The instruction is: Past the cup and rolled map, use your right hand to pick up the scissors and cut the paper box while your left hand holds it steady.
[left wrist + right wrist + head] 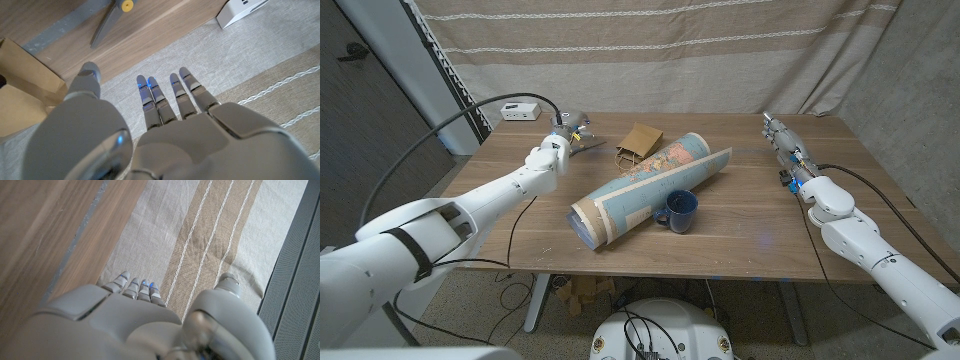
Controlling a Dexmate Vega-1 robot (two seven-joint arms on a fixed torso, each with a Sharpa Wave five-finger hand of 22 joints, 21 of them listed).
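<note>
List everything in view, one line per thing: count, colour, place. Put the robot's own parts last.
Table: one, brown wood, fills the middle of the head view.
Rolled map: one, blue and tan print, lying diagonally at the table's centre.
Cup: one, dark blue, against the map's near side.
Paper box: one, brown, behind the map's far end.
Scissors: one, grey blades with a yellow pivot, far left of the table by the left hand.
White box: one, white, far left corner.
Curtain: one, beige with pale stripes, behind the table.
Left hand: one, grey, fingers apart, empty.
Right hand: one, grey, far right, empty.
</note>
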